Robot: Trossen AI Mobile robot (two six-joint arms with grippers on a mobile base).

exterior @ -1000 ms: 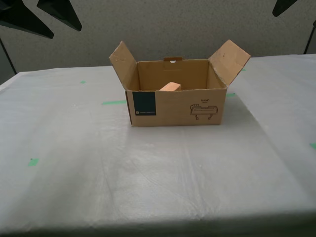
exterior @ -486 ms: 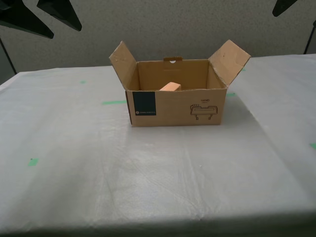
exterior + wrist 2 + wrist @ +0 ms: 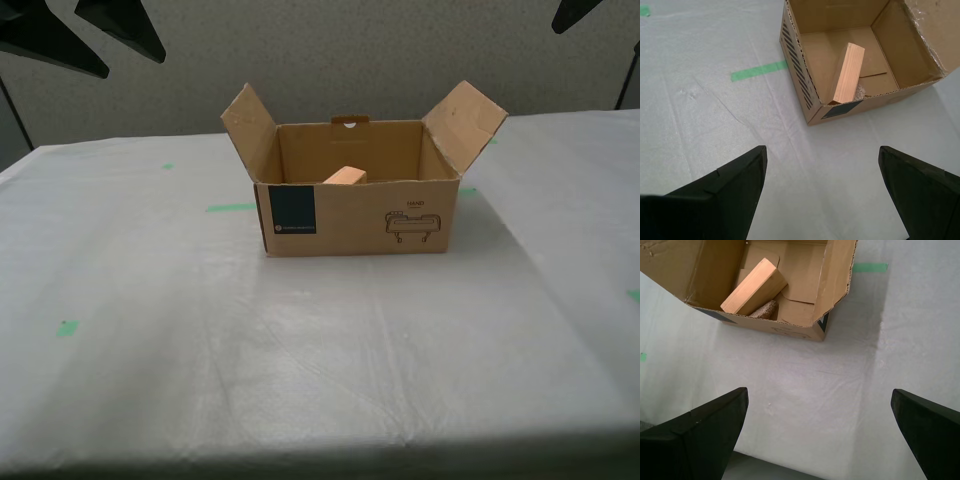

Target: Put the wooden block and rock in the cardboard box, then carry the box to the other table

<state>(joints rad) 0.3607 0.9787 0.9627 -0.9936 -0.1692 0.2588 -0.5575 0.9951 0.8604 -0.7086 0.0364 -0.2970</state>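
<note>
The cardboard box stands on the table, its side flaps spread open. Inside it the wooden block leans tilted, one end raised, and the rock lies under it, touching it. My first gripper and my second gripper both hang above the bare sheet, apart from the box, with fingers spread wide and holding nothing

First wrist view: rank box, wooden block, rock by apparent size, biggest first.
1. The cardboard box, cropped by the frame.
2. The wooden block, leaning inside it.
3. The rock, smallest, though the block and the box wall hide part of it.
</note>
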